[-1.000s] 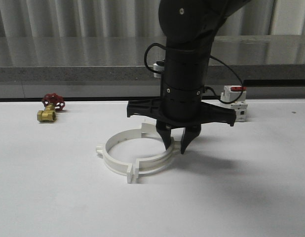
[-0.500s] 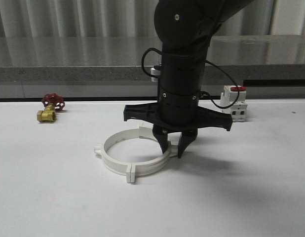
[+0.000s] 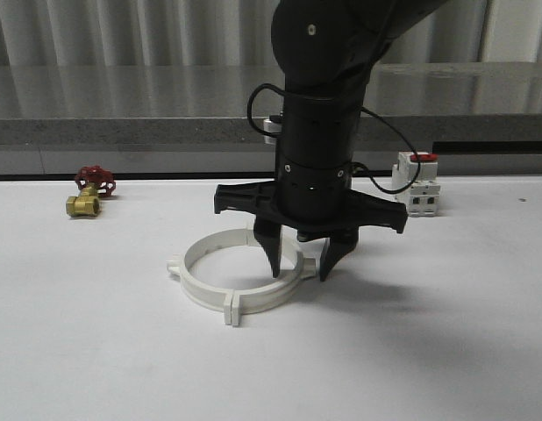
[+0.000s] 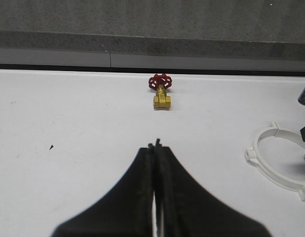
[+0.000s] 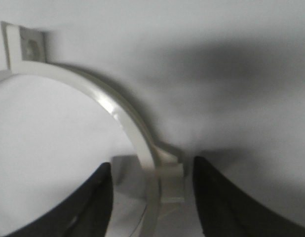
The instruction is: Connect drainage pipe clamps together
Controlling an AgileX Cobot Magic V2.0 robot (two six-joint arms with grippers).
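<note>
Two white drainage pipe clamps lie flange to flange as one ring on the white table, the left half (image 3: pixel 190 282) and the right half (image 3: pixel 273 296). Their front flanges (image 3: pixel 230 312) touch. My right gripper (image 3: pixel 300 266) hangs open over the ring's right side, one finger inside the ring and one outside. In the right wrist view the ring wall (image 5: pixel 116 111) and its outer tab (image 5: pixel 171 178) sit between the open fingers (image 5: pixel 219 197) of the right gripper (image 5: pixel 151 168), which do not touch it. My left gripper (image 4: pixel 156 146) is shut and empty, left of the ring (image 4: pixel 277 169).
A brass valve with a red handwheel (image 3: pixel 89 193) lies at the far left of the table; it shows ahead of the left gripper as the valve (image 4: pixel 161 94). A white breaker with a red switch (image 3: pixel 417 182) stands at the back right. A grey ledge (image 3: pixel 122 132) runs behind the table.
The right gripper's fingers have spread apart, letting go of the ring wall. The right half slid left, closing the gap at the front flanges.
</note>
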